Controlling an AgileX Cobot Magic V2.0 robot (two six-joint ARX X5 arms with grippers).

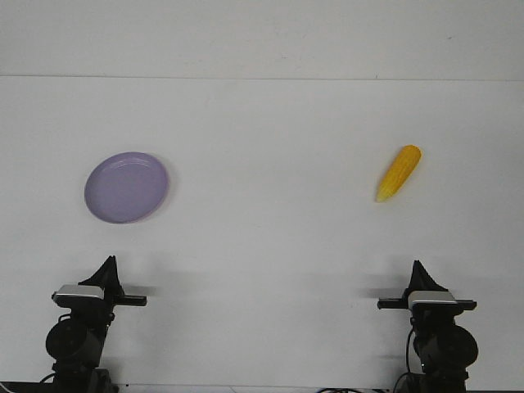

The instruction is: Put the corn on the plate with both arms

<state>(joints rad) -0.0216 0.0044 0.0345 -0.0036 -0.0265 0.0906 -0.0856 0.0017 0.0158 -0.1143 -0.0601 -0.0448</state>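
Note:
The corn (399, 173) is a yellow-orange cob lying on the white table at the right, its paler pointed tip toward the near left. The lavender plate (127, 187) sits on the table at the left and holds nothing. My left gripper (108, 264) is near the front edge, below the plate, with its fingers together in a point. My right gripper (418, 267) is near the front edge, below the corn, fingers also together. Both are well apart from the corn and the plate and hold nothing.
The white table (262, 221) runs back to a pale wall; its far edge is at the top. Only the corn and plate lie on it.

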